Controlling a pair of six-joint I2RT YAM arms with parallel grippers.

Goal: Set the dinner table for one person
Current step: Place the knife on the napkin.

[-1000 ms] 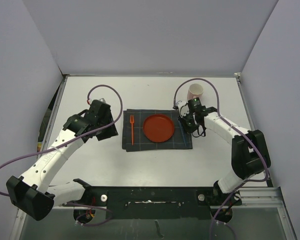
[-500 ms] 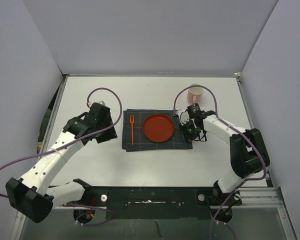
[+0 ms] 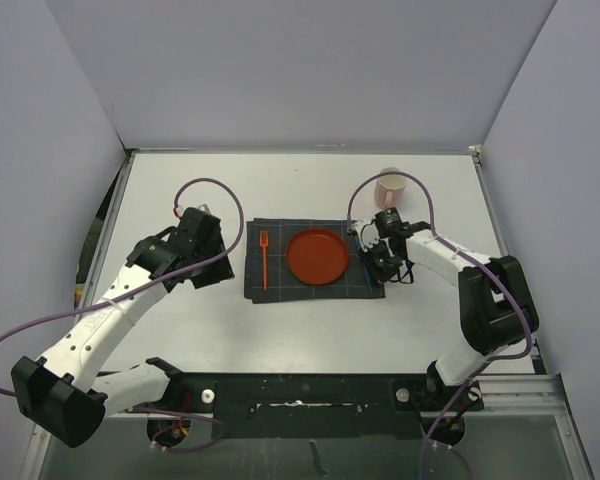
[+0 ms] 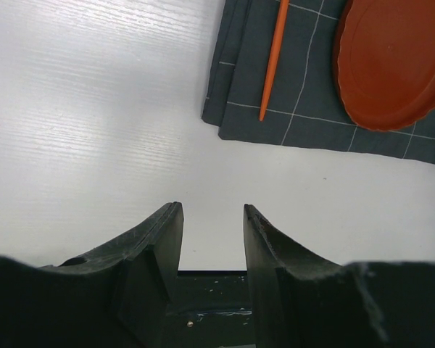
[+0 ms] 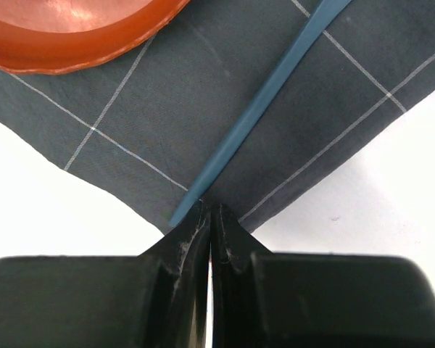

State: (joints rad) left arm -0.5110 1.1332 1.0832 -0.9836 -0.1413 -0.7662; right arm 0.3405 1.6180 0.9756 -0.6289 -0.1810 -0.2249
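Observation:
On the white dinner table [image 3: 310, 190] lies a dark grid-lined mat [image 3: 300, 290]. An orange plate [image 3: 317, 256] sits at its middle, with an orange fork [image 3: 264, 258] to the left. A blue utensil [image 5: 275, 80] lies slanted on the mat's right part. My right gripper [image 3: 377, 262] is shut, its tips [image 5: 210, 210] resting at the utensil's near end with nothing between the jaws. Left of the mat, my left gripper [image 3: 212, 262] hangs open and empty [image 4: 212, 206] over bare table. A pink cup [image 3: 390, 185] stands behind the right gripper.
Thin metal rails [image 3: 120, 215] edge the table, with grey walls behind and at both sides. A dark frame [image 3: 310, 390] with the arm bases runs along the near edge. Purple cables [image 3: 215, 185] loop above both wrists.
The right gripper has come down from beside the cup to the mat's right edge. The left gripper has barely moved. Only the left one has stayed still in the last half second.

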